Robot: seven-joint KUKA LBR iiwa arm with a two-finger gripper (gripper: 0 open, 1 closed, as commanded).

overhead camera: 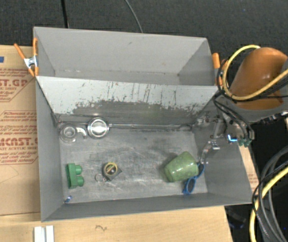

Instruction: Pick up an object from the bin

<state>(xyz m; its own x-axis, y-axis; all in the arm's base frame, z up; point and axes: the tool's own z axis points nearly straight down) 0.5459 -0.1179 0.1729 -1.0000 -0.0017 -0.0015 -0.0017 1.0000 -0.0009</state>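
My gripper (pixel 210 146) hangs at the right side of the bin, close to the right wall. Just below and left of it a pale green cup (pixel 180 167) lies on its side on the bin floor. A small blue thing (pixel 189 185) lies against the cup's lower right side, near the front right corner. The gripper stands beside the cup's upper right edge; nothing shows held in it.
A green block (pixel 74 175) lies at the front left. A small round metal piece with a ring (pixel 110 169) sits right of it. A clear round lid (pixel 68 133) and a shiny metal cap (pixel 98 128) rest along the back left. The arm's orange cover and yellow cables rise at the right.
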